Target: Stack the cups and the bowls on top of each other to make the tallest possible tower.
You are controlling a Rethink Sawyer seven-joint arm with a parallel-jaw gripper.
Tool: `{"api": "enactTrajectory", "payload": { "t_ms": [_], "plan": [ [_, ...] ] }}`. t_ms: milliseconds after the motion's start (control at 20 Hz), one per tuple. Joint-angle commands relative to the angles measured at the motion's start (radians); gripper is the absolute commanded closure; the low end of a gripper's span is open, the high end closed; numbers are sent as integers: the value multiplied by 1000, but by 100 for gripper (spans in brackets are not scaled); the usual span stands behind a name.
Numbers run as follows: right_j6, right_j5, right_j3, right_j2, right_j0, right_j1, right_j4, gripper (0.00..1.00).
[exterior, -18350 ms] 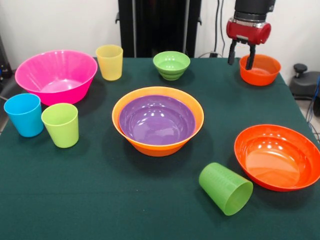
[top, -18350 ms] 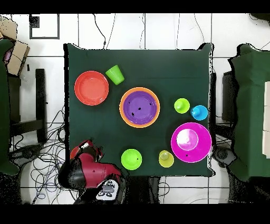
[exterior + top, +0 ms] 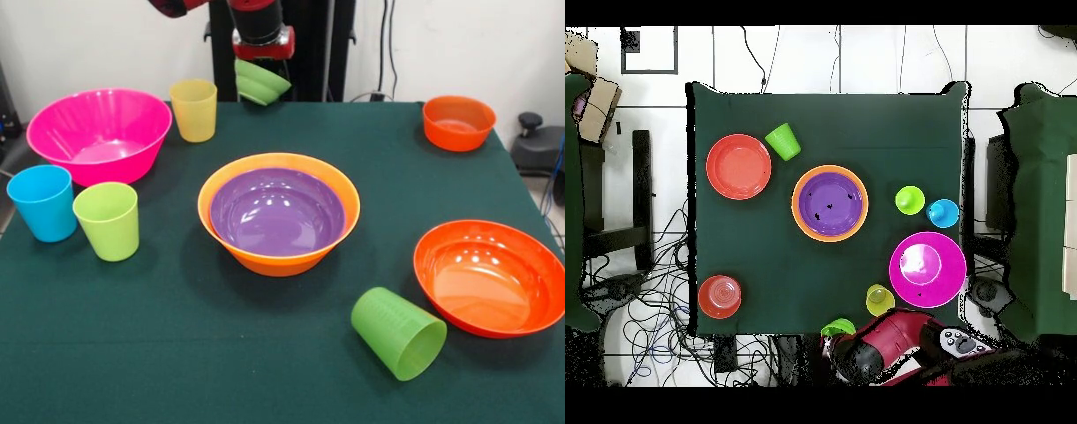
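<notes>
- Now the small green bowl [image 3: 261, 82] is tilted, our gripper [image 3: 261, 64] open beside it, at twelve o'clock of the tower [image 3: 278, 212].
- Because our gripper is open, the bowl risks slipping, spoiling the nesting.

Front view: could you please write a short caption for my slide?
Open gripper beside the small green bowl, tilted at the table's far edge.

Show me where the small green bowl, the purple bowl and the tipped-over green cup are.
small green bowl [image 3: 261, 81], front view, tilted outer wall.
purple bowl [image 3: 276, 212], front view, inside bottom.
tipped-over green cup [image 3: 393, 328], front view, ribbed side.
</notes>
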Motion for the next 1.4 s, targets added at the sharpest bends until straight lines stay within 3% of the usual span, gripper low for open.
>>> {"api": "enactTrajectory", "payload": {
  "t_ms": [50,250,400,700,900,1400],
  "plan": [
    [-170,39,-46,70,16,10,-11,0],
    [-169,42,-38,83,15,-13,8,0],
    [-135,-5,-57,74,78,-72,-50,0],
    [-112,-75,-222,47,129,0,-193,0],
    [-89,-97,-273,50,142,44,-232,0],
    [-35,-96,-235,26,184,10,-202,0]
  ]
}}
